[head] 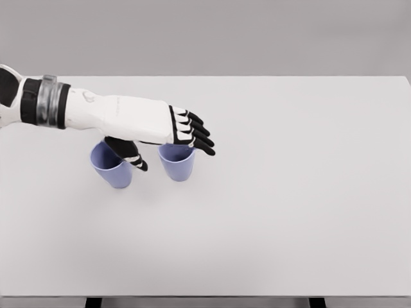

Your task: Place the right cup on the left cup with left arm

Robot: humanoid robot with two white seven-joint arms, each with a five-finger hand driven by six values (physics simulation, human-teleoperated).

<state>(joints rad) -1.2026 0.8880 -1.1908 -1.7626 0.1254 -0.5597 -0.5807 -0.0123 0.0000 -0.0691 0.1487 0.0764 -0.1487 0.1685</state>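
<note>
A big white surface (270, 212) fills most of the frame, with a gray wall behind it along the top.

Two light blue cups stand on it, left of the middle of the frame. The left cup (112, 168) is a bit lower in the frame and looks tipped a little, with its mouth turned toward the upper left. The right cup (176, 165) stands straight up, mouth open to the top. The two cups are near each other but do not touch; there is a strip of bare surface between them.

One white arm comes in from the upper left edge of the frame. It has a black and silver band near the edge. It reaches across, over the left cup, and ends in the left hand (183, 131), which is white on the back with black fingers (200, 133).

The hand is right over the rim of the right cup and hides the back part of that rim. The four fingers lie side by side, stretched out and pointing to the right, past the cup. The thumb (131, 155) hangs down in the gap between the two cups. The hand is not closed around anything. I think it may just touch the right cup's rim, but from here I cannot be sure.
</note>
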